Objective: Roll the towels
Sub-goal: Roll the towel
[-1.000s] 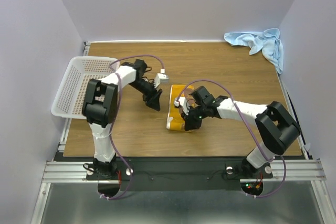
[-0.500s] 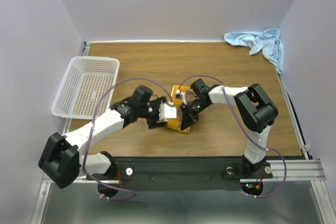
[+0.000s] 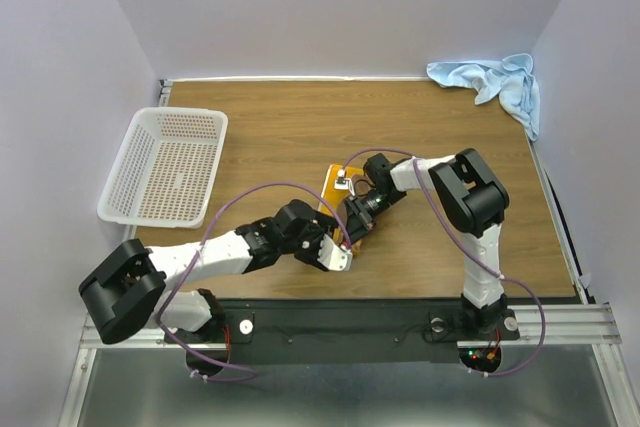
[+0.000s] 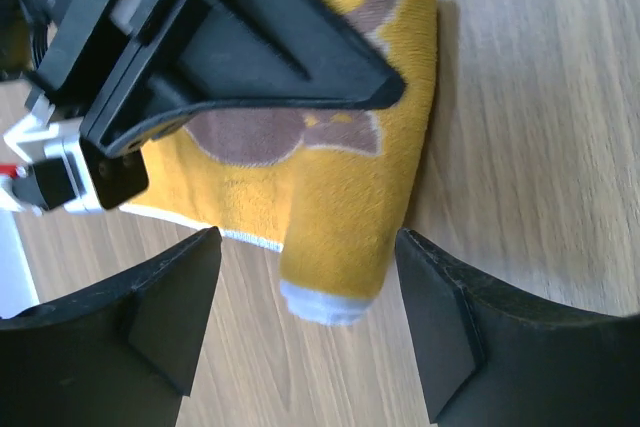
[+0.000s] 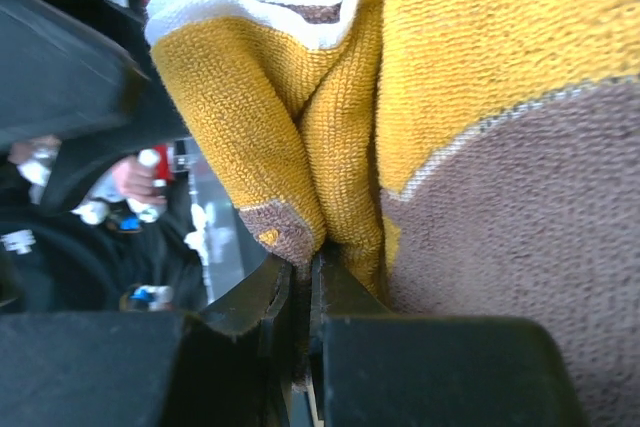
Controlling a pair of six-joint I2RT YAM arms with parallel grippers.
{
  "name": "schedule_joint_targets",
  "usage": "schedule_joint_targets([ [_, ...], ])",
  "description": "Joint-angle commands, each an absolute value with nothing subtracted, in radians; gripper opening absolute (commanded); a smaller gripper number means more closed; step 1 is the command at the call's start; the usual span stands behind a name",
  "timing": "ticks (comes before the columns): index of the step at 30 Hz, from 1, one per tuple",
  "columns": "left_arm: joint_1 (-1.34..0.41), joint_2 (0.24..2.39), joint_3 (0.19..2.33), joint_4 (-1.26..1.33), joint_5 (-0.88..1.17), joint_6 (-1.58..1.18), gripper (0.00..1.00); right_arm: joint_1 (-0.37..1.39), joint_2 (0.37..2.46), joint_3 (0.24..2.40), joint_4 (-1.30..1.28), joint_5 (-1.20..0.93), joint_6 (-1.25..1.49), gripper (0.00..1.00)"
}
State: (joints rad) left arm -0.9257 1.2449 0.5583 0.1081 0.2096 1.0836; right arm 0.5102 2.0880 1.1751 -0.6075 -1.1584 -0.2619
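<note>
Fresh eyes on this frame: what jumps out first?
The yellow towel mid-table, worked from both sides: the right gripper is shut on a fold at its edge, and the left gripper is open astride its near end. After that, the blue towel crumpled in the far right corner and the white basket at the left.

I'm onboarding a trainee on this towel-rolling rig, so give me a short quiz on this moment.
1. True or false: the blue towel lies crumpled at the table's far right corner.
2. The right gripper is: A) open in the air, B) shut on the yellow towel, C) gripping the blue towel.
3. Which gripper is open, straddling the yellow towel's end?
Key: 1 true; 2 B; 3 the left gripper.
</note>
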Motion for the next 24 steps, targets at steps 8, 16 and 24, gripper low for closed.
schedule_joint_targets([
  [8,-0.997,1.272,0.485,0.221,0.192,1.204,0.71,0.495,2.181,1.233,-0.704,-1.155,-0.324,0.01],
  [16,-0.999,1.387,0.517,0.184,0.169,1.189,0.42,0.491,2.194,1.262,-0.762,-1.14,-0.376,0.01],
  [24,-0.996,1.443,0.655,-0.066,0.264,1.057,0.24,0.445,2.128,1.316,-0.804,-1.06,-0.368,0.36],
])
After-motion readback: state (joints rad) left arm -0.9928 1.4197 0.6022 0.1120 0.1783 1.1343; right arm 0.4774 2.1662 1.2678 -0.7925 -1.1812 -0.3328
